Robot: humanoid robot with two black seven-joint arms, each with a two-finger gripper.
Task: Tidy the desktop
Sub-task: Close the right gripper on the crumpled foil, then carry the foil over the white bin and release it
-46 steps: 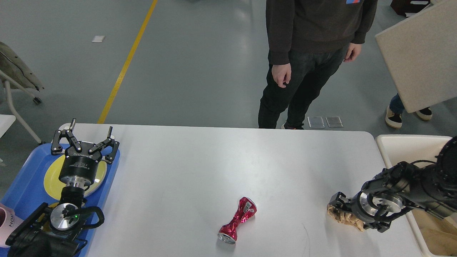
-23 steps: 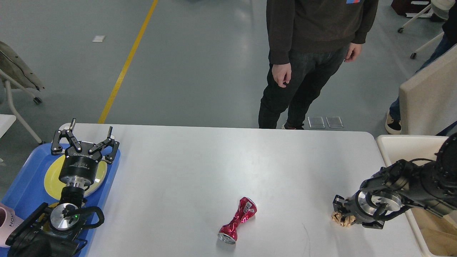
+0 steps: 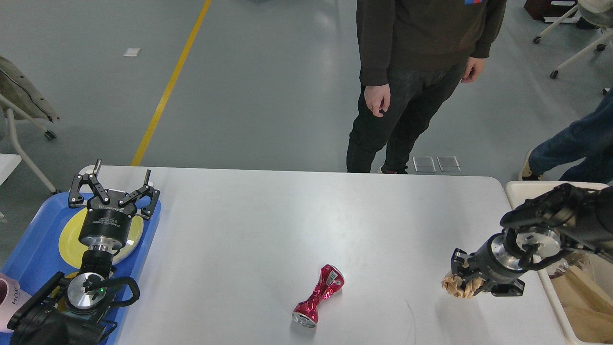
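The white desktop (image 3: pixel 268 230) fills the middle of the head view. A crushed red can (image 3: pixel 319 296) lies on it near the front centre. My right gripper (image 3: pixel 463 280) is at the right side of the desktop, shut on a crumpled brown paper wad (image 3: pixel 459 287), held just above the surface near the cream bin. My left gripper (image 3: pixel 116 183) is open and empty, held over the blue tray (image 3: pixel 33 249) and its yellow plate (image 3: pixel 72 239) at the left.
A cream bin (image 3: pixel 522 191) holding brown paper stands off the right edge. A person (image 3: pixel 412 81) stands behind the far edge, another person's leg shows at right. A pink cup (image 3: pixel 8 299) sits at the tray's front left.
My right gripper closed on the paper wad, compressed it and lifted it slightly off the desktop, with the arm rising. The beige board at upper right moved out of view. The left arm is still.
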